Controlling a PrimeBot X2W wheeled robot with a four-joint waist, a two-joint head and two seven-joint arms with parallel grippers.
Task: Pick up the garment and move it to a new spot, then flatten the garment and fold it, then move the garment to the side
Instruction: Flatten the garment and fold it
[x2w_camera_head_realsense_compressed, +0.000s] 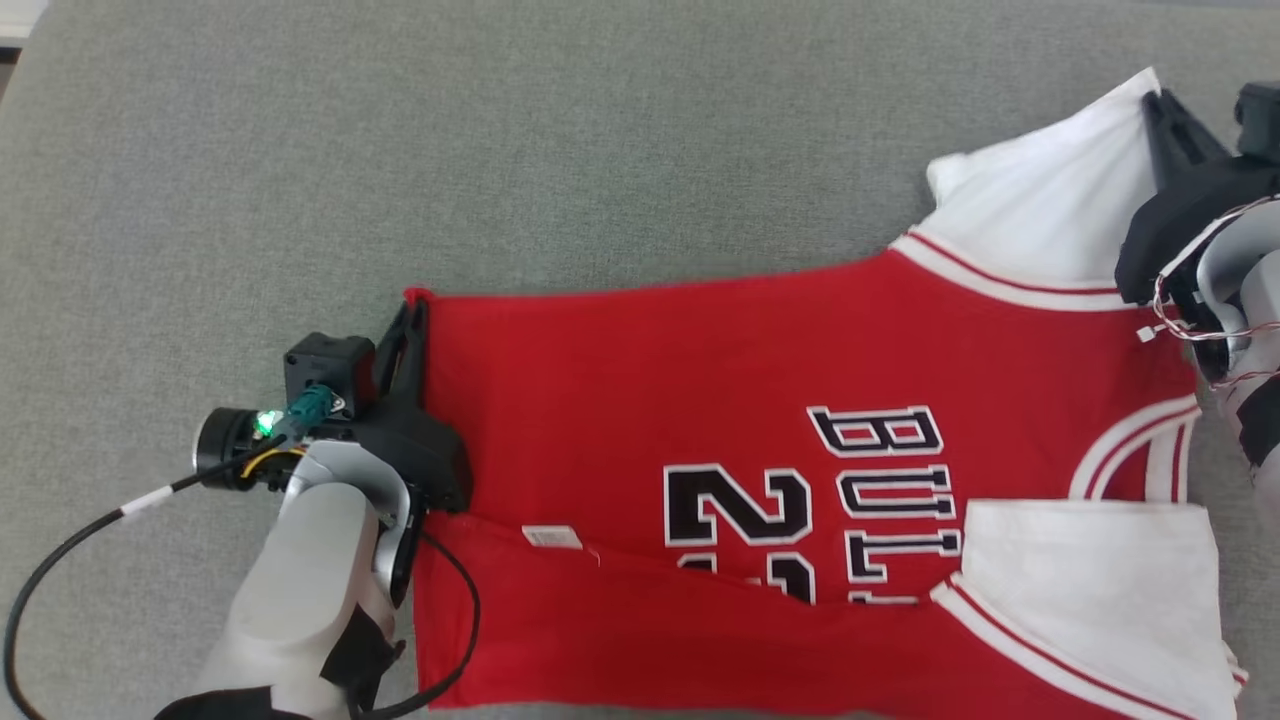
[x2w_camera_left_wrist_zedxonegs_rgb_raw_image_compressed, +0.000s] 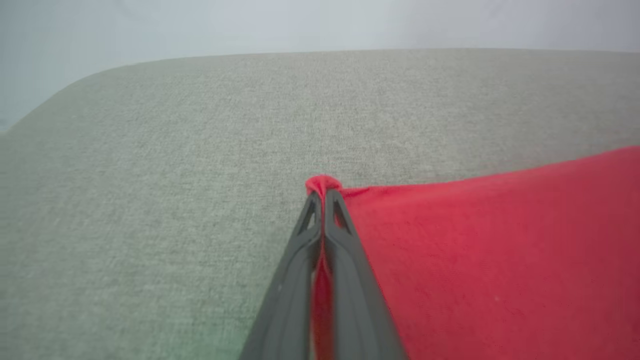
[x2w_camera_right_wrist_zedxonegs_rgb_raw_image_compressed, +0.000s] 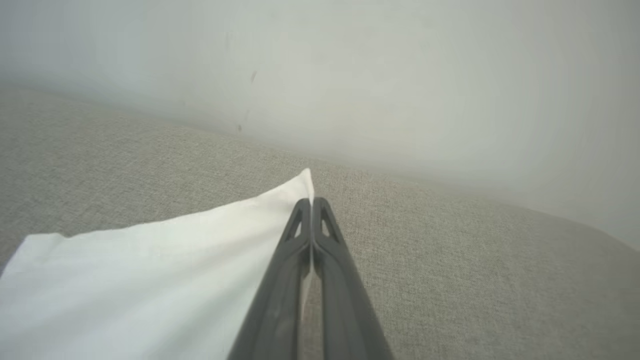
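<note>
The garment (x2w_camera_head_realsense_compressed: 700, 400) is a red jersey with white sleeves and black-and-white lettering, spread across the grey surface and partly folded over itself. My left gripper (x2w_camera_head_realsense_compressed: 413, 312) is shut on its red corner at the left. In the left wrist view that red corner (x2w_camera_left_wrist_zedxonegs_rgb_raw_image_compressed: 322, 184) bunches out past the closed fingertips of the left gripper (x2w_camera_left_wrist_zedxonegs_rgb_raw_image_compressed: 322, 196). My right gripper (x2w_camera_head_realsense_compressed: 1158, 98) is shut on the tip of the white sleeve (x2w_camera_head_realsense_compressed: 1060, 200) at the upper right. The right wrist view has the white sleeve (x2w_camera_right_wrist_zedxonegs_rgb_raw_image_compressed: 150, 280) pinched at the tips of the right gripper (x2w_camera_right_wrist_zedxonegs_rgb_raw_image_compressed: 312, 201).
The grey fabric surface (x2w_camera_head_realsense_compressed: 500, 150) stretches wide behind and to the left of the garment. Its rounded edge (x2w_camera_left_wrist_zedxonegs_rgb_raw_image_compressed: 75, 85) and a pale wall (x2w_camera_right_wrist_zedxonegs_rgb_raw_image_compressed: 400, 75) lie beyond. A black cable (x2w_camera_head_realsense_compressed: 60, 560) loops from my left wrist.
</note>
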